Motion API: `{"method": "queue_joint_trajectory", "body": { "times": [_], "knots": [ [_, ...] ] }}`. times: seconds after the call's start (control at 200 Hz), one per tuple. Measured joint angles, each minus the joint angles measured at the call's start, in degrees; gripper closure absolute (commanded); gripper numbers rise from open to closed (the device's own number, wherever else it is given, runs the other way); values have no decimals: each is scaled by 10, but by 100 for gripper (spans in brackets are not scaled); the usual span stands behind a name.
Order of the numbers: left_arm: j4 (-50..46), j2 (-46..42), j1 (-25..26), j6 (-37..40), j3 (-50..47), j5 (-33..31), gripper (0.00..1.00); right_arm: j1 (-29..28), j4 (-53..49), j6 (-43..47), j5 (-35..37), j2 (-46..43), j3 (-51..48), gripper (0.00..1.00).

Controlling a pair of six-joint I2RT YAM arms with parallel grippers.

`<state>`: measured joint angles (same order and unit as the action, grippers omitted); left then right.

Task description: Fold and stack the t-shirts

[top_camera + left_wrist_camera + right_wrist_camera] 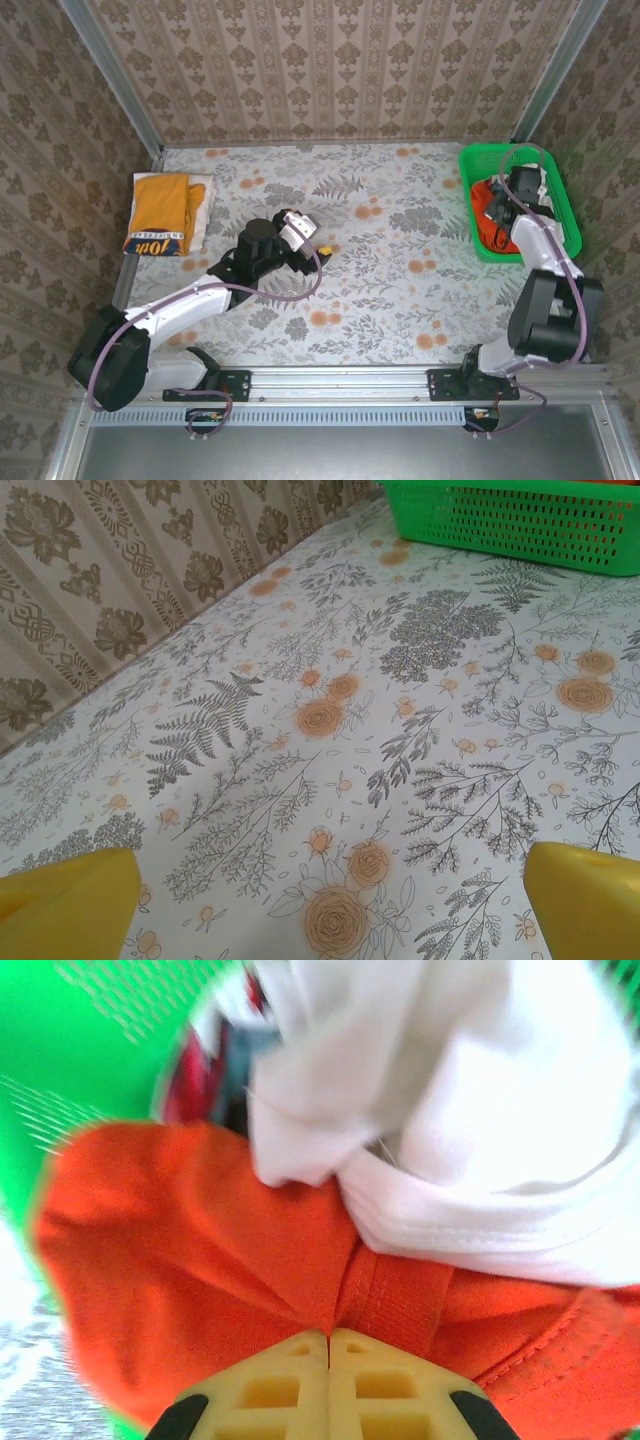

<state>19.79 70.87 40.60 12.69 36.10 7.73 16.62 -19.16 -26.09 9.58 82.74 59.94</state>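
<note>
In the right wrist view my right gripper [328, 1342] is shut on a fold of the bright orange-red t-shirt [200, 1250], pinching it beside the ribbed collar. A white t-shirt [470, 1120] lies bunched over the orange one. From above, the right gripper [493, 212] reaches into the green basket where the orange-red t-shirt [487, 234] lies. A folded mustard-yellow t-shirt [160, 210] with a navy lettered band rests on a white one [201, 205] at the far left. My left gripper [320, 249] hovers open over the mid-table, its yellow fingers [70, 900] wide apart with nothing between.
The green mesh basket [470, 200] stands at the table's right edge, and its wall [500, 525] is far ahead in the left wrist view. The floral tablecloth [400, 280] covers the table. Patterned walls close in the back and both sides.
</note>
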Motion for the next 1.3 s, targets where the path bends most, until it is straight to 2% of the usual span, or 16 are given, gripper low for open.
{"method": "queue_joint_trajectory", "body": {
  "times": [0.145,0.245,0.635,0.88,1.3],
  "knots": [
    [2,0,0,0,0,0,0,-4,32,22,-9,-100,3,100],
    [7,0,0,0,0,1,0,-9,38,37,-16,-137,28,100],
    [31,4,0,-1,-1,5,0,-31,33,69,-107,-142,248,100],
    [45,4,-2,-10,-11,5,0,-122,16,120,-127,-117,354,100],
    [82,-1,-28,-48,-46,5,0,-287,-47,192,-163,-5,517,100]
  ]
}}
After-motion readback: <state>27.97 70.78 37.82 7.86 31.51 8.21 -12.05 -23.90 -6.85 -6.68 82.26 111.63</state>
